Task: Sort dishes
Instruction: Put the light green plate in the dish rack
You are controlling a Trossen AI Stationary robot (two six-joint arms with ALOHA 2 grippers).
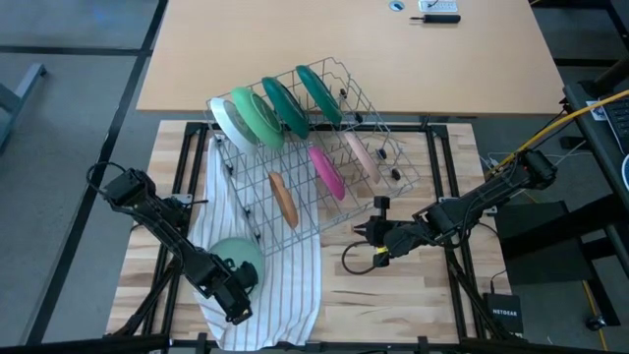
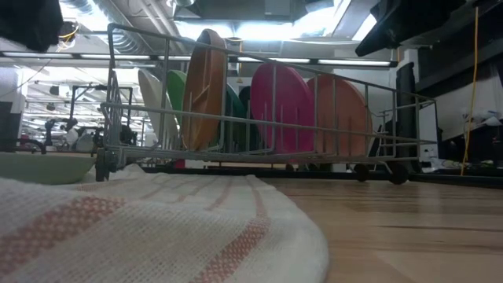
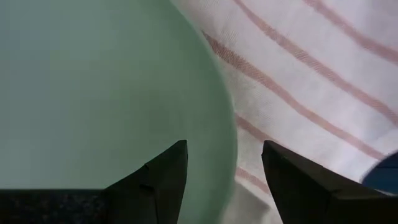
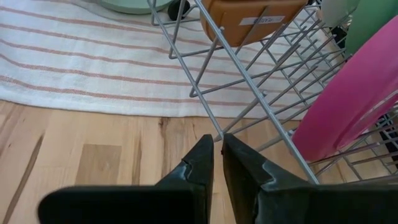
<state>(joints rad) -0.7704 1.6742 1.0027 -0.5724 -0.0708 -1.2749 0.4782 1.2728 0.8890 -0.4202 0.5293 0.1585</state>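
A wire rack (image 1: 305,147) stands mid-table with its near-left part on a white striped cloth (image 1: 285,285). Dishes stand on edge in it: light green with white (image 1: 236,120), dark green (image 1: 319,90), magenta (image 1: 326,169), peach-pink (image 1: 359,152), brown-orange (image 1: 283,197). A light green bowl (image 1: 236,258) rests on the cloth. My left gripper (image 3: 224,146) is open and points down over the bowl's rim (image 3: 231,155), one finger over the inside and one over the cloth. My right gripper (image 4: 217,138) is at the rack's near right edge. My right gripper is nearly shut, at the rack's near right edge where wires meet. The fingers slant down from the table's right side. The rack stands on the table and cloth.
A black cable loop (image 1: 349,258) hangs from my right gripper. Black frame rails (image 1: 442,177) run along the table's sides. A second, lighter table (image 1: 344,49) adjoins the far edge, with small items (image 1: 432,12) on it.
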